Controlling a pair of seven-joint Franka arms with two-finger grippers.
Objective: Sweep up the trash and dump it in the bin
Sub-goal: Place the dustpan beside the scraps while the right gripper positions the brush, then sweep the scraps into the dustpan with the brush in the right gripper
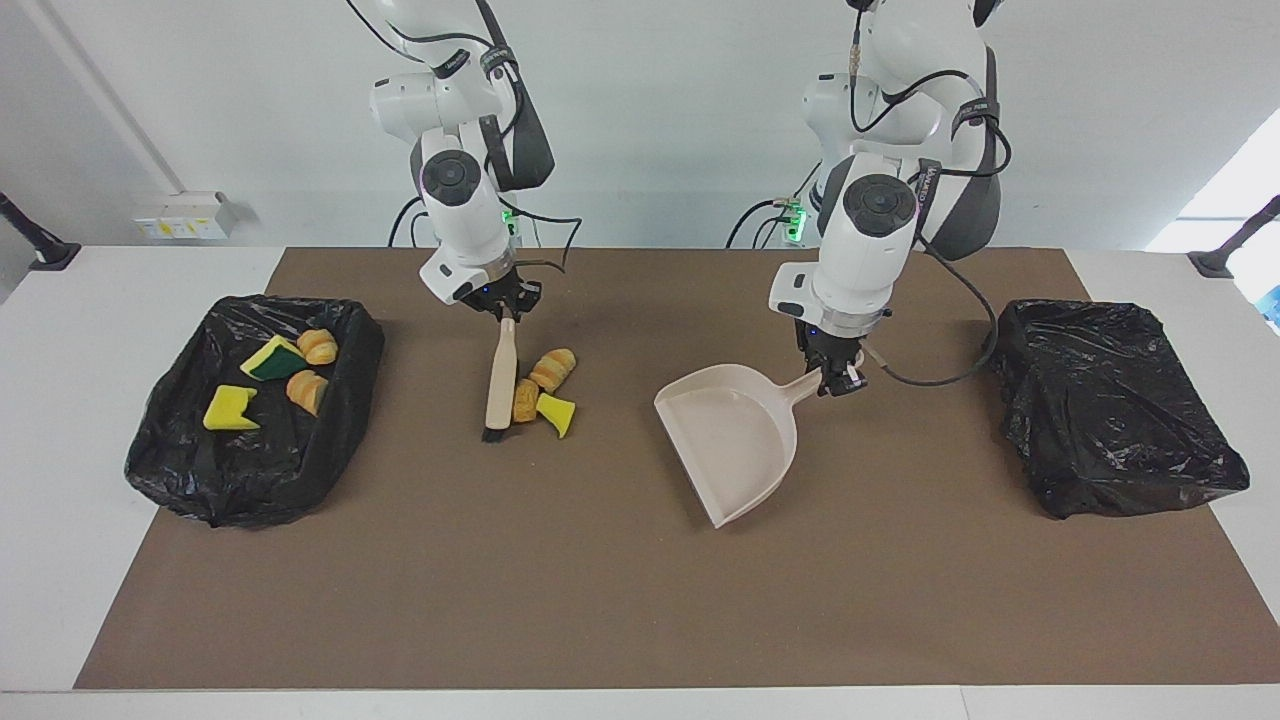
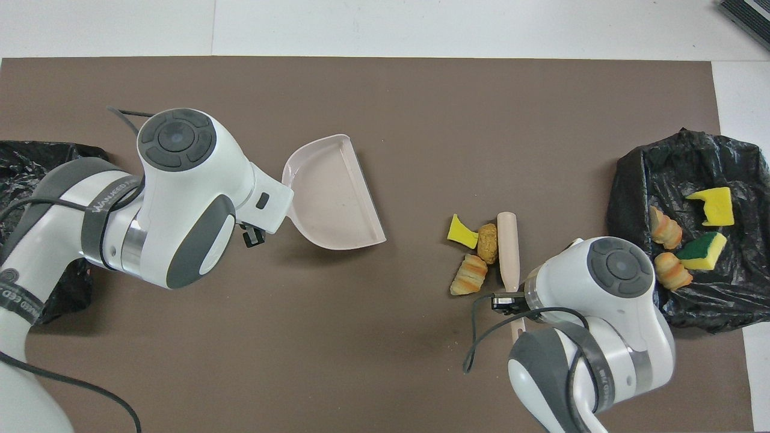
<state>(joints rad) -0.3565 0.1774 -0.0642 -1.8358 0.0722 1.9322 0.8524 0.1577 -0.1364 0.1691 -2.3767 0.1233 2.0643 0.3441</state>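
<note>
My right gripper [image 1: 508, 312] is shut on the handle of the beige hand brush [image 1: 499, 385], whose bristles rest on the mat. Three trash scraps lie against the brush on its dustpan side: two bread-like chunks [image 1: 553, 369] [image 1: 525, 400] and a yellow sponge piece [image 1: 557, 413]. They also show in the overhead view [image 2: 470, 274]. My left gripper [image 1: 835, 380] is shut on the handle of the beige dustpan [image 1: 735, 440], low over the mat with its mouth toward the scraps. Several more scraps [image 1: 272, 358] lie in the black-bagged bin [image 1: 200, 480] at the right arm's end.
A second black-bagged bin [image 1: 1110, 440] stands at the left arm's end of the table. The brown mat [image 1: 600, 600] covers the middle of the table. A gap of bare mat separates the scraps from the dustpan [image 2: 337, 192].
</note>
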